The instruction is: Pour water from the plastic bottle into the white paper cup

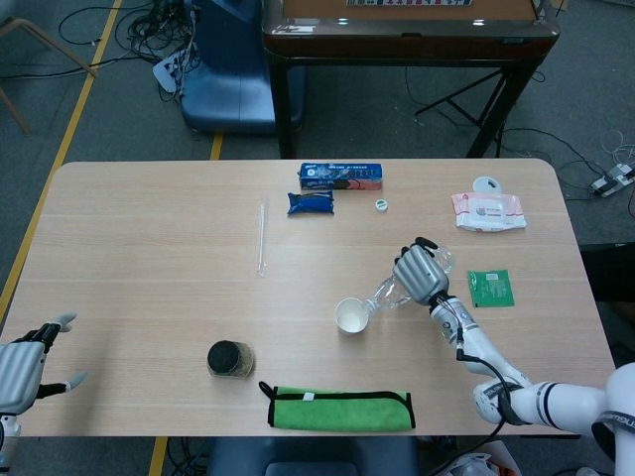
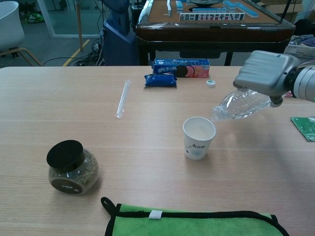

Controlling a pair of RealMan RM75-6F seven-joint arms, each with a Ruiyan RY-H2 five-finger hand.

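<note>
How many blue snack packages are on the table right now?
2. A long blue box sits at the far edge of the table, and a smaller dark blue packet lies just in front of it, toward its left end. None appears hidden.

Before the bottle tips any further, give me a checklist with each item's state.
1. Right robot hand grips the plastic bottle: ok.
2. Bottle cap is off, lying on the table: ok.
3. Bottle mouth is over the white paper cup rim: ok in the head view; the chest view puts it at the right edge.
4. Cup stands upright: ok.
5. Water is flowing: cannot tell.
6. Left robot hand is away from the cup: ok.
</note>
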